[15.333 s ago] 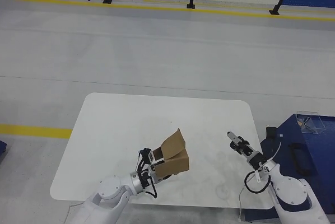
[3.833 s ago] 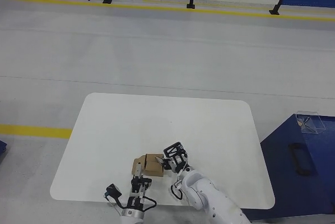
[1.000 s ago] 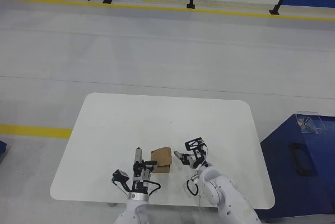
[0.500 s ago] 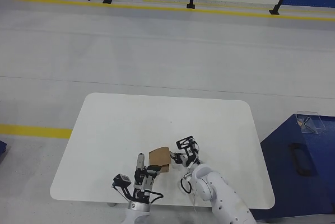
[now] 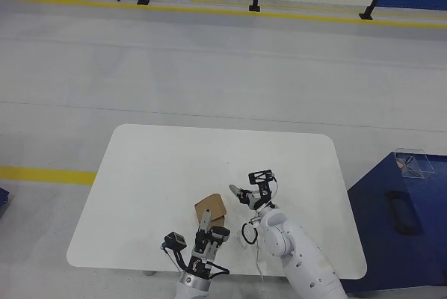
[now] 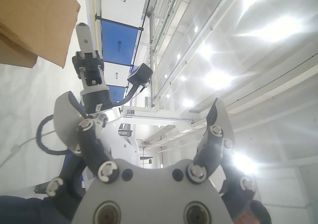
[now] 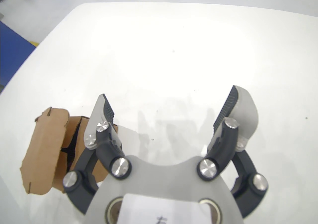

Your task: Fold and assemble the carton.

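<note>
- Left gripper (image 5: 206, 219): on the side of the carton (image 5: 210, 207) nearest the robot and just beside it. Fingers (image 6: 66, 108) are spread wide with nothing between them. In the left wrist view the carton (image 6: 32, 11) lies off to one side of the gap. Contact with the cardboard cannot be told.
- Carton: plain brown cardboard, partly folded, resting on the white table (image 5: 171, 157) close to its near edge. In the right wrist view the carton (image 7: 44, 150) has one flap standing loose beside a dark opening.
- Right gripper (image 5: 242, 196): just beside the carton, on its right. Its fingers (image 7: 105, 108) are held apart and empty, over bare table (image 7: 174, 48). One finger overlaps the carton's edge in the right wrist view, and touch cannot be told. It also shows in the left wrist view as the right gripper (image 6: 83, 33), next to the carton's corner.
- Blue cabinet (image 5: 418, 217): well right of the carton, past the table's edge.
- Yellow floor line (image 5: 37, 174): far left of the carton.
</note>
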Controlling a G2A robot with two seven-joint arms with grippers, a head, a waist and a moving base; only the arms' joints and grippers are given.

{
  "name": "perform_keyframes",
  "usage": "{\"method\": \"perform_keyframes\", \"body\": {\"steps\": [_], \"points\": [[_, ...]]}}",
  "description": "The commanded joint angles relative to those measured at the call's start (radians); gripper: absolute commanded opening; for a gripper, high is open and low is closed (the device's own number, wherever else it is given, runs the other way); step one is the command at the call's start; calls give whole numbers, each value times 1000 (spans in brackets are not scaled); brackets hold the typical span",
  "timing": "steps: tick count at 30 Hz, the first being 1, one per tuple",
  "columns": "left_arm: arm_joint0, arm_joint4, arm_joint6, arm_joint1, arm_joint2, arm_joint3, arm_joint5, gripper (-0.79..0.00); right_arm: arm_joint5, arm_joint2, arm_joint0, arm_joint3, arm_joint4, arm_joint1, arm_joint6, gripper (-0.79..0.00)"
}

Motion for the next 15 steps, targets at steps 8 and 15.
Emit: {"method": "perform_keyframes", "body": {"steps": [8, 15], "points": [[0, 0, 1, 0, 0, 0, 0, 0, 0, -5, 1, 1, -10, 0, 0, 0], [-4, 31, -42, 5, -6, -8, 38, 0, 11, -2, 0, 6, -21, 1, 0, 0]]}}
